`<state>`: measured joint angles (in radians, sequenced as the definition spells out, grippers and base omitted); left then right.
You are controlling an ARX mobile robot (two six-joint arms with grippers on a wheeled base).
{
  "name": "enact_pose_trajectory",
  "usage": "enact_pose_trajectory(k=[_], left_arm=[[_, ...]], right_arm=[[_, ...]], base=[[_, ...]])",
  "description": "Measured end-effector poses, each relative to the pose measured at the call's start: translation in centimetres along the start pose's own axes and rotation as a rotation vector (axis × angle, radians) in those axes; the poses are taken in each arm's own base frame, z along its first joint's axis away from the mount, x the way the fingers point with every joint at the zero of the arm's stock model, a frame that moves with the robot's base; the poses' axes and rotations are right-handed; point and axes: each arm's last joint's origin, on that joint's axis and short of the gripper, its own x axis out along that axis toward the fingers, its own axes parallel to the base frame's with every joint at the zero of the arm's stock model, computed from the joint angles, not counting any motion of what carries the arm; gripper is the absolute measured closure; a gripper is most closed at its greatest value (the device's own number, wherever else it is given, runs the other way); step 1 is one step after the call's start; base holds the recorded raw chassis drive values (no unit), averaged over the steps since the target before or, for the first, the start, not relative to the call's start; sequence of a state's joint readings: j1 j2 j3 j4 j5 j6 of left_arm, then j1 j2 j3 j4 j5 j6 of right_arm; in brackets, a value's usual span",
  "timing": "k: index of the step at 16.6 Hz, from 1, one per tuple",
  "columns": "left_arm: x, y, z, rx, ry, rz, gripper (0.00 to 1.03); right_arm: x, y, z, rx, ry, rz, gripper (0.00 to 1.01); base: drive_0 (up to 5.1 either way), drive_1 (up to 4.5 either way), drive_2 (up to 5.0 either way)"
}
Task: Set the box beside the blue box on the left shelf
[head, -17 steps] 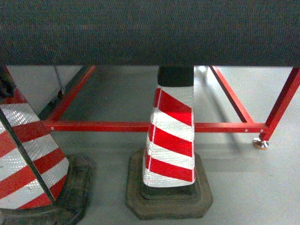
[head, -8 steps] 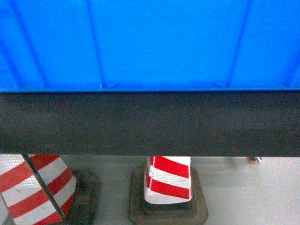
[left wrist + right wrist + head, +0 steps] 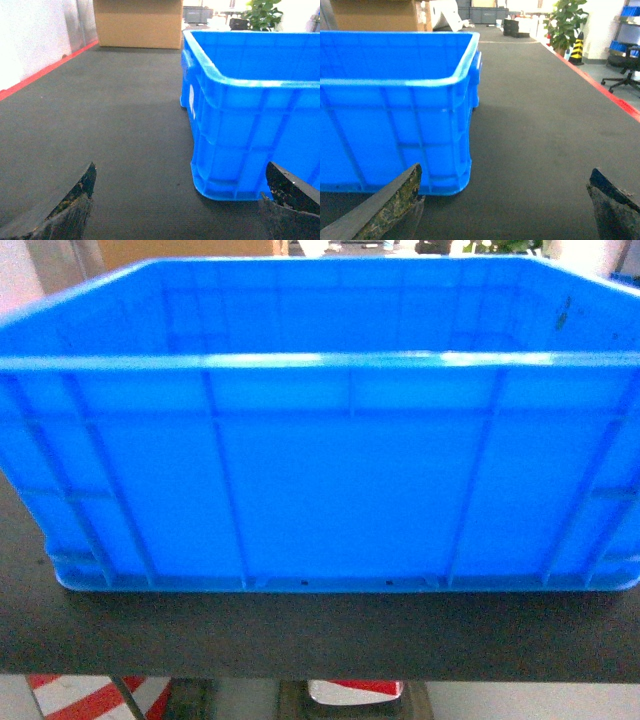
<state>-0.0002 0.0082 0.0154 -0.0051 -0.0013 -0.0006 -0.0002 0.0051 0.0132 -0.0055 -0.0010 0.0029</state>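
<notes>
The box point(image 3: 320, 470) is a large bright-blue ribbed crate that stands empty on a dark matted table point(image 3: 300, 640) and fills the head view. In the left wrist view the box point(image 3: 250, 110) is on the right, its near corner just ahead of the right finger. My left gripper point(image 3: 181, 170) is open over bare mat. In the right wrist view the box point(image 3: 395, 110) is on the left, and my right gripper point(image 3: 506, 171) is open beside its corner with nothing between the fingers. Neither gripper touches it. The left shelf and the other blue box are out of view.
A cardboard box point(image 3: 137, 22) stands at the far end of the table point(image 3: 100, 125), which has a red edge point(image 3: 45, 72) on the left and a red edge point(image 3: 610, 95) on the right. A plant point(image 3: 565, 25), a yellow-black cone point(image 3: 577, 47) and a chair point(image 3: 625, 70) lie beyond. A striped cone point(image 3: 95, 695) shows below.
The head view has risen from the floor, cones and red frame under the table up to the table top, so the blue crate now fills it.
</notes>
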Motion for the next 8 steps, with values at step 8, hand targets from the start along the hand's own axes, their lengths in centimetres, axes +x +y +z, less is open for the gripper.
enact_pose_trajectory(k=[8], left_arm=[[0.00, 0.00, 0.02, 0.001, -0.001, -0.001, 0.05]], right_arm=[[0.00, 0.00, 0.00, 0.000, 0.000, -0.001, 0.03]], base=[[0.0, 0.00, 0.0]])
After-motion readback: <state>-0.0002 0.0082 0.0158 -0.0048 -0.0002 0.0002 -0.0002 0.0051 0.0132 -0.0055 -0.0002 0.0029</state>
